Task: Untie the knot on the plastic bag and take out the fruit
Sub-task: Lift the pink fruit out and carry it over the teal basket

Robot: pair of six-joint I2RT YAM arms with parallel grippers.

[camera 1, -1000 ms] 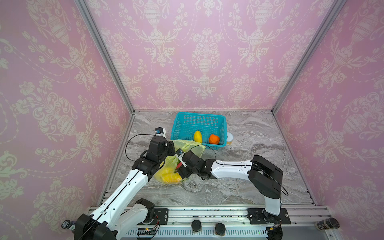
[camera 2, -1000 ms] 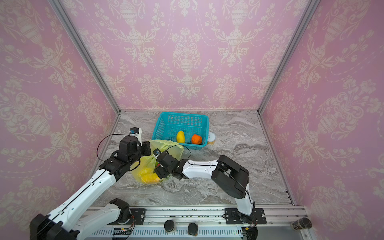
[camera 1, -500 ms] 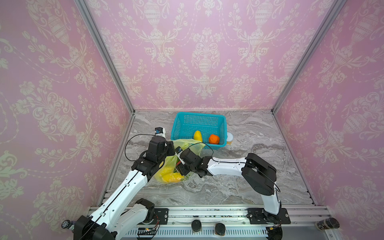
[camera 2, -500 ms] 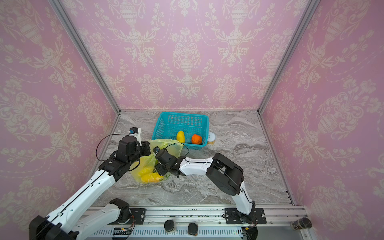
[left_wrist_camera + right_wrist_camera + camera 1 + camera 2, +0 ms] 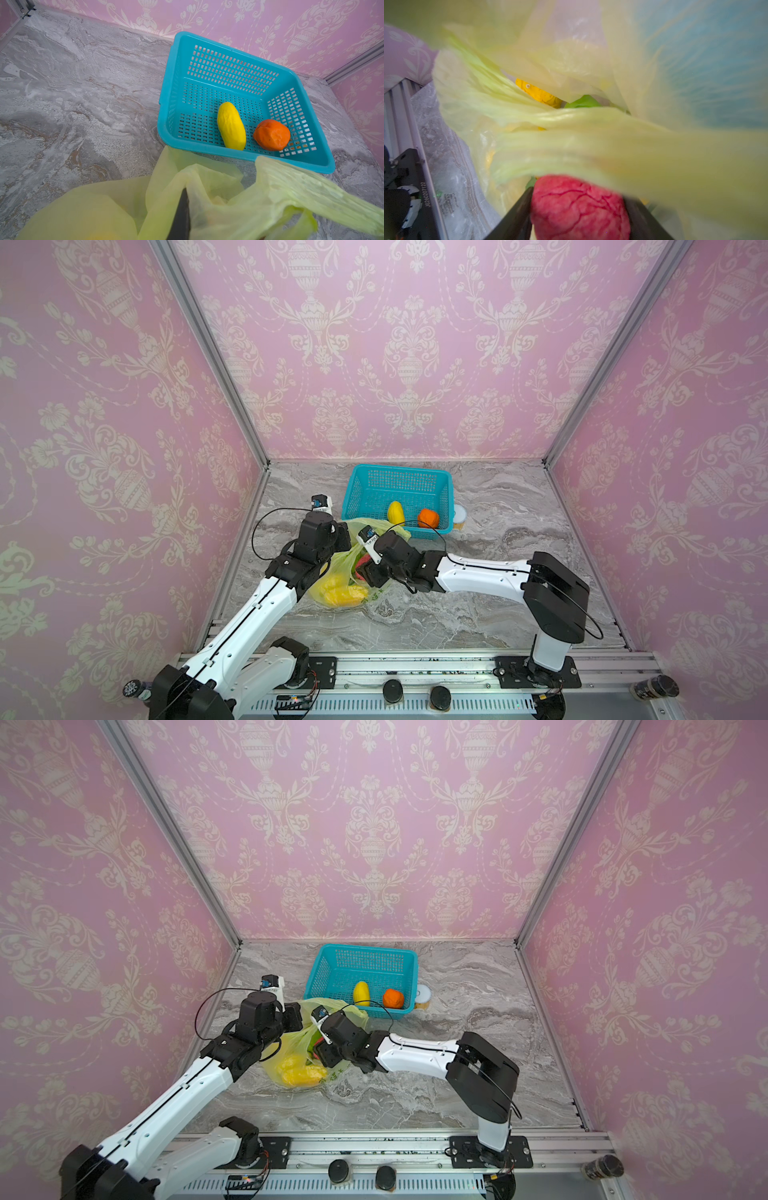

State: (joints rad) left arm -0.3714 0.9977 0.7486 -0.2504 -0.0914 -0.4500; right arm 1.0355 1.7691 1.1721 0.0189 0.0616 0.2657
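Note:
The yellow-green plastic bag (image 5: pixel 338 568) (image 5: pixel 291 1050) lies left of centre with its mouth open. My left gripper (image 5: pixel 347 537) (image 5: pixel 185 192) is shut on the bag's rim and holds it up. Reaching into the mouth, my right gripper (image 5: pixel 365 572) (image 5: pixel 578 194) is shut on a pink-red bumpy fruit (image 5: pixel 579 209), with a dark finger against each side. Yellow fruit (image 5: pixel 345 593) (image 5: pixel 538 93) and a green one (image 5: pixel 583 102) lie deeper in the bag. A loose handle strip (image 5: pixel 591 120) crosses the right wrist view. The knot is out of view.
A teal basket (image 5: pixel 399 472) (image 5: pixel 228 47) stands just behind the bag, holding a long yellow fruit (image 5: pixel 395 512) (image 5: pixel 230 125) and an orange one (image 5: pixel 428 518) (image 5: pixel 271 135). A small can (image 5: pixel 459 516) stands against the basket's right side. The left wall and its metal rail run close to the bag.
My right gripper has risen a little and its jaws have narrowed onto the pink-red fruit. The left gripper has kept its hold on the rim.

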